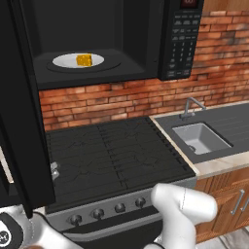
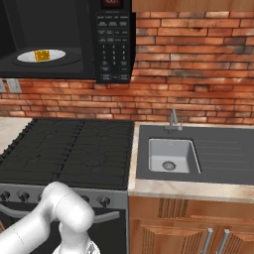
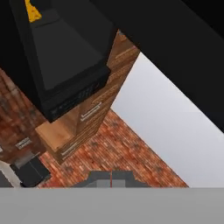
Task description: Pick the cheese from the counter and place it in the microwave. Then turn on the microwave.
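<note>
A white robot arm [image 1: 182,209] of smooth, glossy, rounded segments, its tubular links swelling into bulbous joint housings, rises at the near edge of both base views. A thin seam line crosses the housing in the left base view. At the near left corner there, a dark round joint cap [image 1: 7,236] bears a small pale marking, ringed by white casing. In the hand view, two small dark grey fingers [image 3: 101,178] stand pressed together, blunt and flat-topped.
</note>
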Motion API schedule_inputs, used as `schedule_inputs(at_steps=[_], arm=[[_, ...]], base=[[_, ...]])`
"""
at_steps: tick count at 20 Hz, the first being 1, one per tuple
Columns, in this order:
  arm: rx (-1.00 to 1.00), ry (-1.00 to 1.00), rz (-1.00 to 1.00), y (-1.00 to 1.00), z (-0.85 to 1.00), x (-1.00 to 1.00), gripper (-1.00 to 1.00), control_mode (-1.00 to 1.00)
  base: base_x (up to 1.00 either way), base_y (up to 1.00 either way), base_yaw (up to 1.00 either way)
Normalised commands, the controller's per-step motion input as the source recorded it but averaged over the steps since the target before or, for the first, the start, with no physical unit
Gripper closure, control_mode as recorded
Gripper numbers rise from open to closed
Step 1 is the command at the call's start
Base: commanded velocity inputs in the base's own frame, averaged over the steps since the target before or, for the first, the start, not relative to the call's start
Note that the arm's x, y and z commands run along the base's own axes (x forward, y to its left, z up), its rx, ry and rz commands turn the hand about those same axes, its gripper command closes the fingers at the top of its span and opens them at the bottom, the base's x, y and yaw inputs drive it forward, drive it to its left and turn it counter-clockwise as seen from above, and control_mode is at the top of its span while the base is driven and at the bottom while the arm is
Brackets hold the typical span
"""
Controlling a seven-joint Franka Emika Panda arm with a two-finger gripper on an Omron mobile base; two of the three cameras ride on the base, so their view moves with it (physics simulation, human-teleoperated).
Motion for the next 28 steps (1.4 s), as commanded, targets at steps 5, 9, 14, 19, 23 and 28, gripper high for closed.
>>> schedule_inputs(at_steps=[5, 9, 14, 19, 23, 28], arm=[[-0.04, -0.22, 0.08, 0.35, 0.43, -0.52, 1.0, -1.0], [-0.01, -0.16, 0.06, 0.24, 0.55, -0.38, 1.0, -1.0], [0.0, -0.12, 0.06, 0.07, 0.59, -0.21, 1.0, -1.0], [0.0, -0.08, 0.11, 0.0, 0.4, -0.07, 1.0, -1.0], [0.0, -0.01, 0.16, 0.0, 0.05, -0.04, 1.0, -1.0], [0.0, 0.0, 0.16, -0.09, 0.0, -0.12, 1.0, -1.0]], base=[[0.0, 0.0, 0.0], [0.0, 0.0, 0.0], [0.0, 0.0, 0.0], [0.0, 0.0, 0.0], [0.0, 0.0, 0.0], [0.0, 0.0, 0.0]])
